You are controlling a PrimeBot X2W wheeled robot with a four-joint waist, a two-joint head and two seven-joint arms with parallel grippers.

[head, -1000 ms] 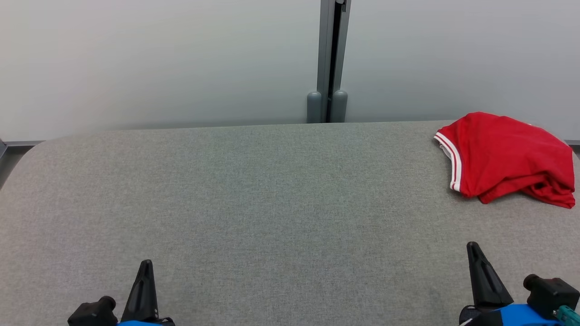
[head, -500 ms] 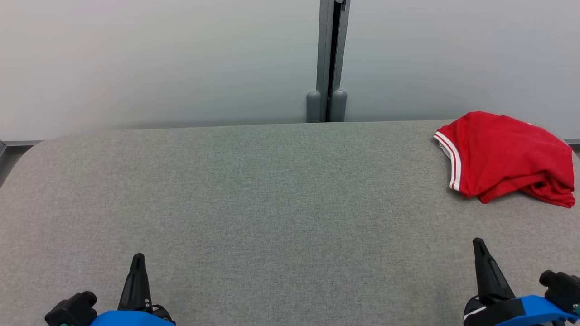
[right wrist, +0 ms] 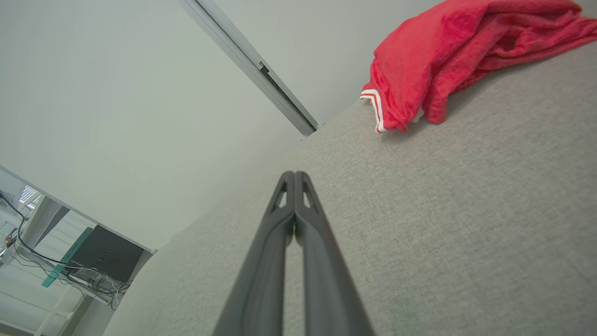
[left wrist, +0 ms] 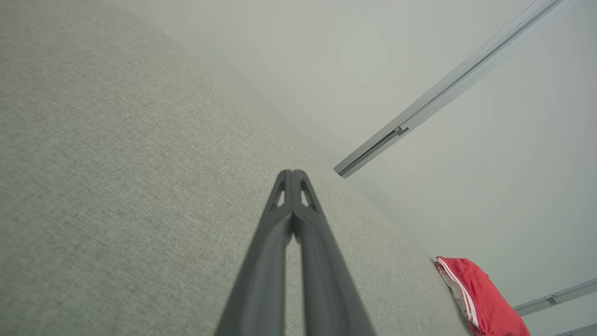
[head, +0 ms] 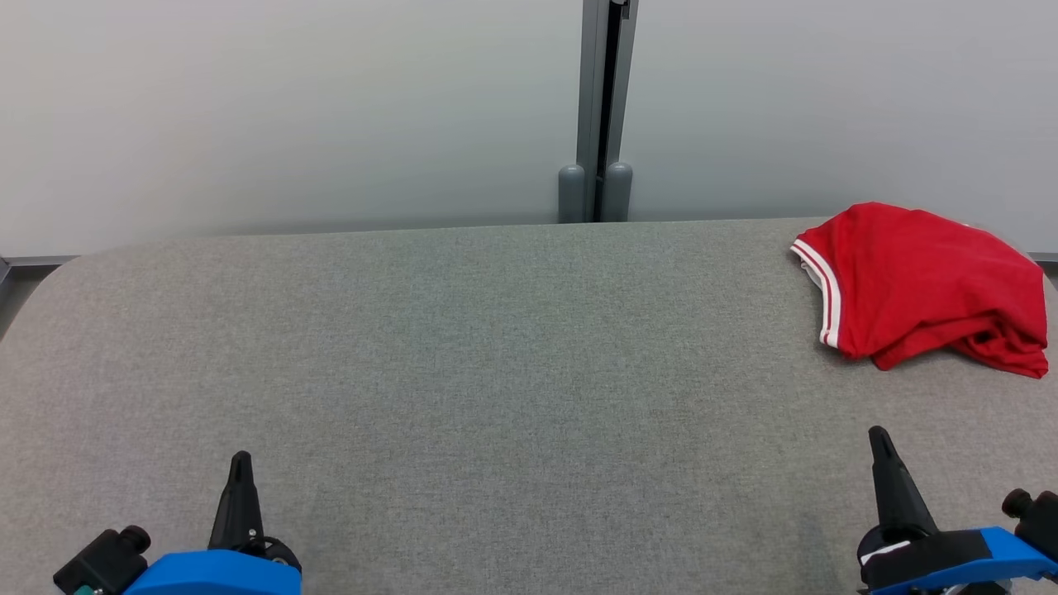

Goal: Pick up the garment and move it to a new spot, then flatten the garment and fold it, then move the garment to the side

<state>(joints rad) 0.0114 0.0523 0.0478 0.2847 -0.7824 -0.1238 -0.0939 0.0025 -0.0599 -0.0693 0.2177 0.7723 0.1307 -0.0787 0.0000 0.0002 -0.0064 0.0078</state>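
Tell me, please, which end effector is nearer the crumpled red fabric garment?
Right. The right end effector sits in front of the red fabric garment; the left end effector is far across the grey fabric tabletop.

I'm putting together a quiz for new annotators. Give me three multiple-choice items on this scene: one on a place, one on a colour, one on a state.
1. Where on the grey table does the garment lie?
A. Far right corner
B. Near left corner
C. Centre

2. What colour is the trim on the red garment?
A. Blue
B. White
C. Black

3. How are the left gripper and right gripper set?
A. Both shut, holding nothing
B. Both wide open
C. Right one shut on the garment

Answers:
1. A: the head view shows it heaped by the table's far right edge.
2. B: white stripes run along the red hem.
3. A: in each wrist view the fingers press together, away from the cloth.
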